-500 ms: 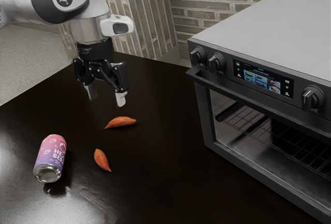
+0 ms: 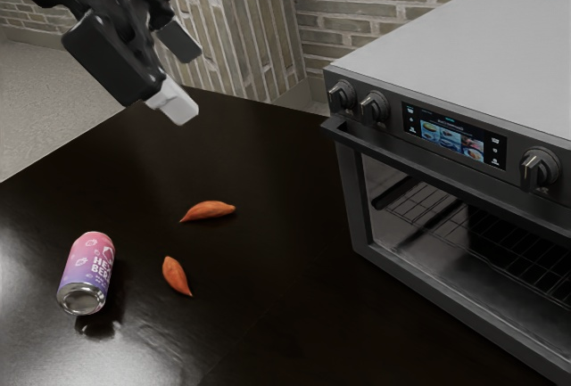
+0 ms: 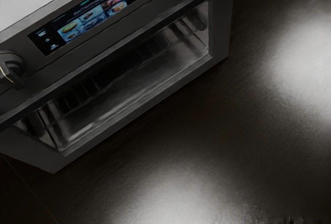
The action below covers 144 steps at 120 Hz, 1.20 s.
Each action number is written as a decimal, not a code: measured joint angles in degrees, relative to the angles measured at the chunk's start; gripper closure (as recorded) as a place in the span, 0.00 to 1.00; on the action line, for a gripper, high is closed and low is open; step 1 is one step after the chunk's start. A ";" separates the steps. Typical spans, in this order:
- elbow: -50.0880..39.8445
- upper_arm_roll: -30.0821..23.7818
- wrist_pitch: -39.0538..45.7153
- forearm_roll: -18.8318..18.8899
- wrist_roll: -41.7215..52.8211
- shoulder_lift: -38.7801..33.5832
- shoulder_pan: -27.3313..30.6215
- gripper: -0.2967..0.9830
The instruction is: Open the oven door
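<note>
Note swing of the black two-finger pincer with pale tips (image 2: pixel 178 72) to a slant; no start on the opening.
Find it higher in the exterior view, tilted rather than pointing down over the glossy black desk (image 2: pixel 268 332). Record as wide, with an empty gap between tips. Locate the dark-framed, glass-windowed oven door (image 2: pixel 451 252) on the front of the grey, box-shaped oven (image 2: pixel 473 56), apparently shut as before. Note the long dark handle bar (image 2: pixel 428 167) across its top, well apart from the pincer. Confirm the hand's turn by the wrist view, now taking in the oven front. Judge as likely lining-up for the pull, no more. Advise next an approach with tips astride the bar; beware of knocking the dark round knobs (image 2: pixel 374 106) above.
</note>
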 joint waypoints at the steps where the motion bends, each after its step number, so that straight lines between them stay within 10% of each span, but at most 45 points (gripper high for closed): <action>1: -0.23 -0.36 0.45 0.08 0.93 0.20 -0.02 0.23; 62: -12.09 -5.87 23.50 4.35 38.59 8.44 -0.18 0.23; 144: -19.41 -8.90 37.85 8.77 56.48 12.30 -0.40 0.23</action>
